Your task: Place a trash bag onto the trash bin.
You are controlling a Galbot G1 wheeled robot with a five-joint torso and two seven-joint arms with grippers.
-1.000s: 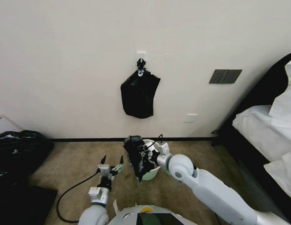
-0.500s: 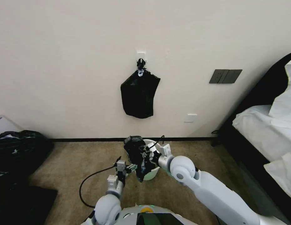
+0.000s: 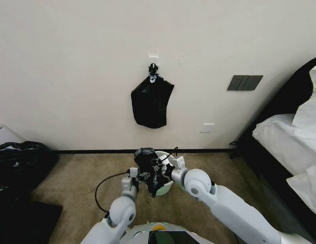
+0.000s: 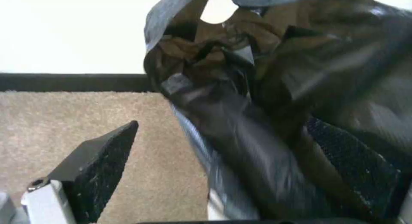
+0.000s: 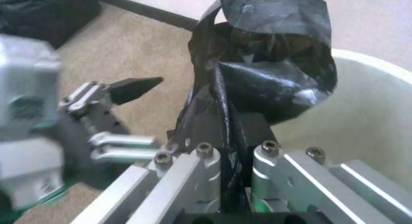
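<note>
You're holding the trash bag w/ the right gripper at centre-bottom of the head view; in the right wrist view its jaws are clamped tight on a bunched fold of the film, so it's gripping several layers, not one edge. The bag is hanging crumpled over the near-left rim of the trash bin, which is sitting on the carpet just below the wall.

The left gripper is spread wide w/ nothing clamped yet: one pad is standing clear over carpet at lower left of the left wrist view, the other is lying against or behind the film at lower right, so bag material is sitting between the two.

Risks, as I'm reading it:
- Closing the left now prob. means pinching a wad rather than a single lip, so the mouth isn't opening when you pull apart.
- Film is thin and glossy; pulling against the right's clamp could be tearing or slipping it.
- The two grippers are almost touching at frame centre in the head view, so a collision is likely if either one drifts inward.
- The bin looks light; dragging the bag across the rim could be tipping or sliding it.

Room: open carpet is lying to the left of the bin, up to the black sacks at far left. Wall and baseboard are closing off the space just above the bin in frame. The bed is well off at right edge. The left arm's cable is looping at lower left, so watch for a snag.
</note>
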